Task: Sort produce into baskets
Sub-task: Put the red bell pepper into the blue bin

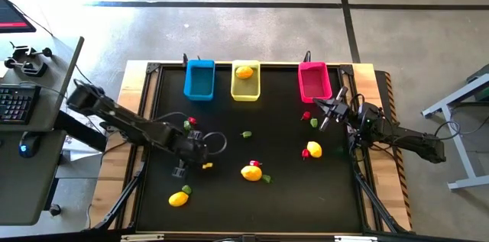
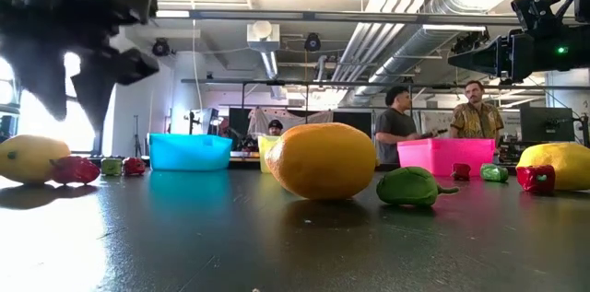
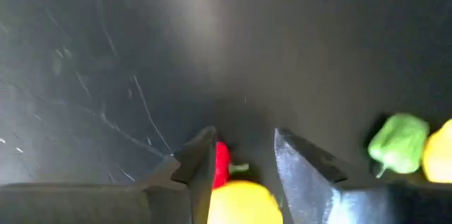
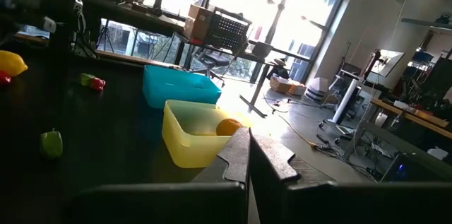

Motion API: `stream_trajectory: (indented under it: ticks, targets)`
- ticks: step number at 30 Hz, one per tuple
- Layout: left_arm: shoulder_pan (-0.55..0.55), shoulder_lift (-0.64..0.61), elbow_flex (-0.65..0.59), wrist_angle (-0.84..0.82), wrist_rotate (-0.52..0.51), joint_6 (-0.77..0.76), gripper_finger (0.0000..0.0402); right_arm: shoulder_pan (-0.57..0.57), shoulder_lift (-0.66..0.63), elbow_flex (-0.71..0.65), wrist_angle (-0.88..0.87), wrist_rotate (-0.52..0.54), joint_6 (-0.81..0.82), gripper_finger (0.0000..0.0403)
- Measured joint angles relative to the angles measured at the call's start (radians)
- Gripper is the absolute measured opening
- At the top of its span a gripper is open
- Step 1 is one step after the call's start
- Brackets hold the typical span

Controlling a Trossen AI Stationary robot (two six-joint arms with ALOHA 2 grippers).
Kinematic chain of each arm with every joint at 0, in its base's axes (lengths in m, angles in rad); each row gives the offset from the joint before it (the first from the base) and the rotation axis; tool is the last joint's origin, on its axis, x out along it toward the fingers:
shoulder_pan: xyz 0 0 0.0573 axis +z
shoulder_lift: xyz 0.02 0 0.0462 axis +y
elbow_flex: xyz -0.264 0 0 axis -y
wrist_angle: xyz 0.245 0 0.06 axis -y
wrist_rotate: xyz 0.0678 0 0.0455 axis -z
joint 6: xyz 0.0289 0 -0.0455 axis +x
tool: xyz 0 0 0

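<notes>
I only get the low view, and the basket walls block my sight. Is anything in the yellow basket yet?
Observer: Yes. From above, a lemon lies inside the yellow basket.
Operator: The left gripper is just a dark shape for me. Is it open?
Observer: The left gripper is open. Its wrist view shows a loose lemon and a red piece in the gap between its fingers.
Operator: And the right one?
Observer: The right gripper is shut and holds nothing. In the high view it sits beside the pink basket.
</notes>
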Motion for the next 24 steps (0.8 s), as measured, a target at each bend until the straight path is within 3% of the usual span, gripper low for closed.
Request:
stream_trajectory:
  ticks: [11,24]
  targets:
    - [0.003,0.17,0.095,-0.135,-0.077,-0.02,0.0161,0.0,0.0,0.0,0.0,0.0,0.0,0.0]
    - [0.048,0.182,0.106,-0.166,-0.077,-0.061,0.0153,0.0,0.0,0.0,0.0,0.0,0.0,0.0]
